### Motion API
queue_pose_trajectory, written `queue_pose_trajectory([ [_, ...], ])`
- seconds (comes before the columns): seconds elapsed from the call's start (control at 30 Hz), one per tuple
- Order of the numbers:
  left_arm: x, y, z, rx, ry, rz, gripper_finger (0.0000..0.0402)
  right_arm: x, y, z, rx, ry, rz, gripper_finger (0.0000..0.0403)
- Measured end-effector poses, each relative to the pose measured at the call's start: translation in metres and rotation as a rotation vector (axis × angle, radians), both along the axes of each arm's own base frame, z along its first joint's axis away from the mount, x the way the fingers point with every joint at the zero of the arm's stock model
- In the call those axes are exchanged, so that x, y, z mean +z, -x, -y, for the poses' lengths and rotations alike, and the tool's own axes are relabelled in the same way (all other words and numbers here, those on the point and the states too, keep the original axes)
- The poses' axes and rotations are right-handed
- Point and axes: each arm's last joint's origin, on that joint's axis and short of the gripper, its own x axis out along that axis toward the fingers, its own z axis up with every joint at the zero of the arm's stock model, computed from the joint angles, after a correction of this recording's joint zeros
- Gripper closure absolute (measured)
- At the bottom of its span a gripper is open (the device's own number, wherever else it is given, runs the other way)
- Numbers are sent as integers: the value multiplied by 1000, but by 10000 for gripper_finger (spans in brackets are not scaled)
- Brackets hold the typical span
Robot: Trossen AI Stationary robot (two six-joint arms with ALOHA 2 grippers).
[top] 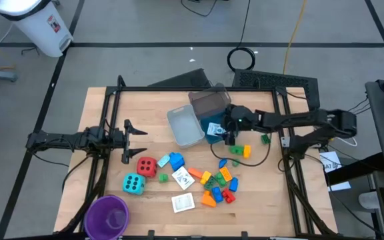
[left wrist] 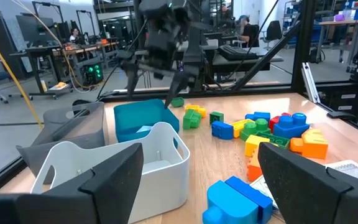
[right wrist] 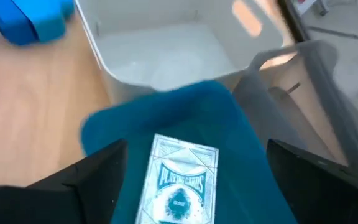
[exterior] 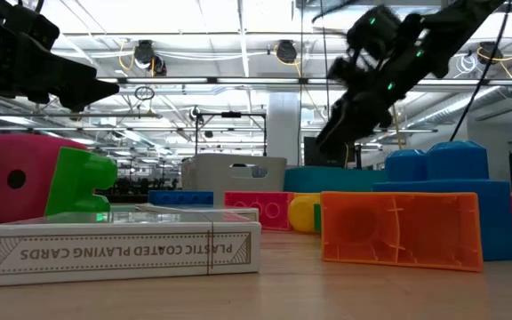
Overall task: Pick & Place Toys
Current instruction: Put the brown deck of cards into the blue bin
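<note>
Right fingers (top: 228,137) spread wide over the blue tray (top: 213,132), nothing held. A card pack (right wrist: 182,180) lies flat in that tray, directly under them (teal print, face up).

Left fingers (top: 139,141) wide too, empty, parked at the bench (top: 259,200)'s 9 o'clock edge, well apart from everything.

Trays sit just past bench centre toward 12: grey tray (top: 209,103) farthest, clear tray (top: 184,125) beside the blue one.

Toys: brick pile (top: 220,185) at 5 o'clock from centre, a few bricks (top: 240,151) just below the right fingers, green brick (top: 265,139) toward 3. Red die (top: 147,166) and cyan die (top: 133,183) at 8 to 9, two white packs (top: 183,190) between dice and pile. Cup (top: 107,217) at the 7 o'clock corner.
</note>
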Motion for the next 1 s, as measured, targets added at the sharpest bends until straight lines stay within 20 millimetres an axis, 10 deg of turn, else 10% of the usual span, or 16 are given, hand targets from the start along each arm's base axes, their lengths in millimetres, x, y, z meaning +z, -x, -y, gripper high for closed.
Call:
queue_pose_trajectory([
  [0.53, 0, 0, 0, 0, 0, 0, 78, 29, 8, -95, 250, -187, 134, 57],
  [1.0, 0, 0, 0, -1, 0, 0, 78, 49, 30, -105, 259, -272, 178, 61],
])
